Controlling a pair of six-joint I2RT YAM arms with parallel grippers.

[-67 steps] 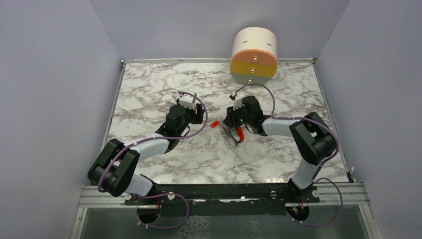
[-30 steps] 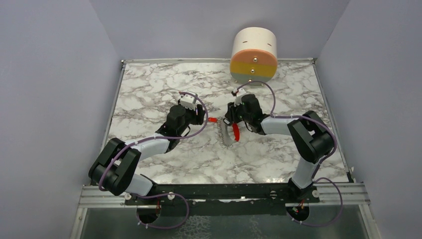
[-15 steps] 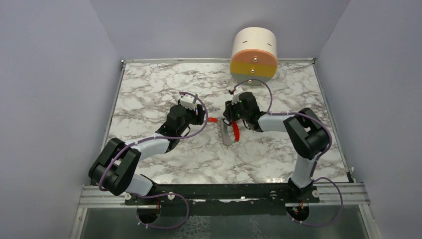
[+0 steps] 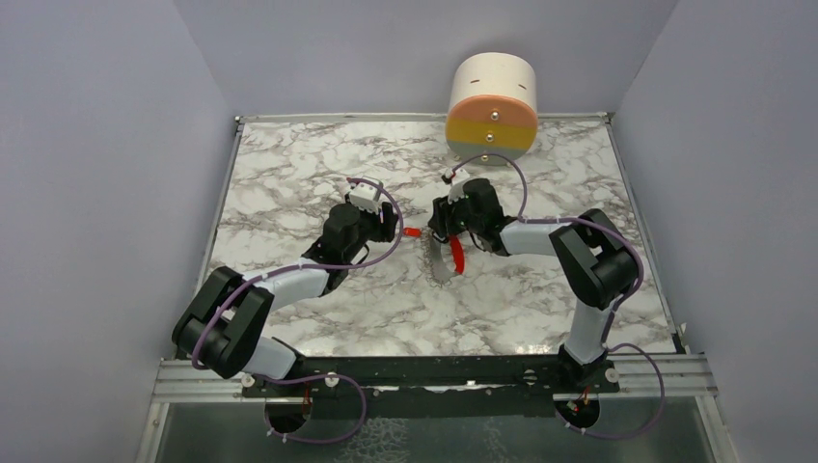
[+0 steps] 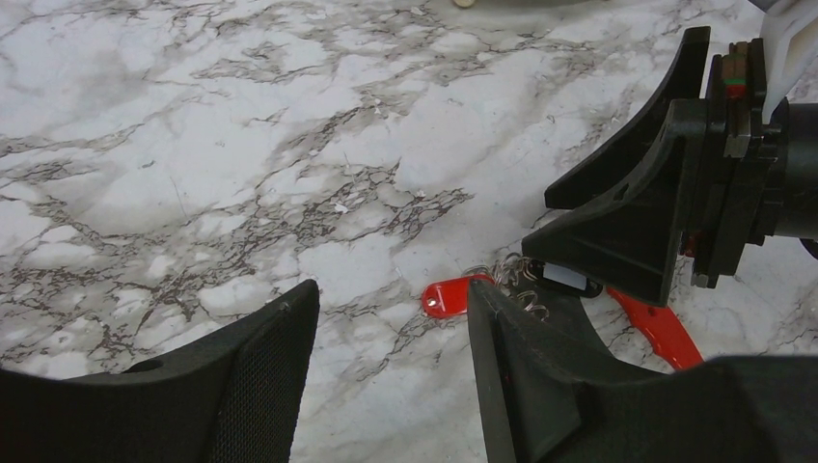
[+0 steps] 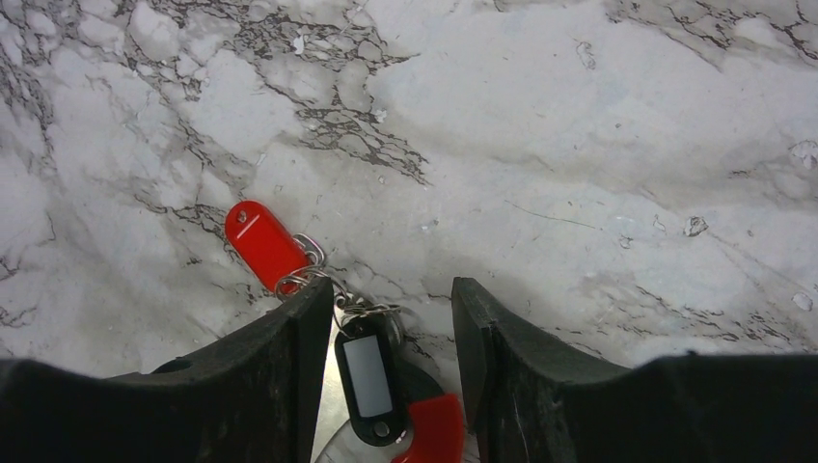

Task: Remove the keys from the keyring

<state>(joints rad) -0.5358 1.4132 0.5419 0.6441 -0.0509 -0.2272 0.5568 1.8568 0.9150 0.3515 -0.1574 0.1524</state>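
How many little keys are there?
2: the red key lies just left of the right gripper; the black key sits between its jaws. More might hide under it.

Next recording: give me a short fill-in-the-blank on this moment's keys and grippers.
The red-headed key lies flat on the ___-patterned table. Only the ___ wrist camera shows the dark-headed key between its own fingers. The left gripper is ___, holding nothing. The curved clip is coloured ___.
Missing: marble; right; open; red.
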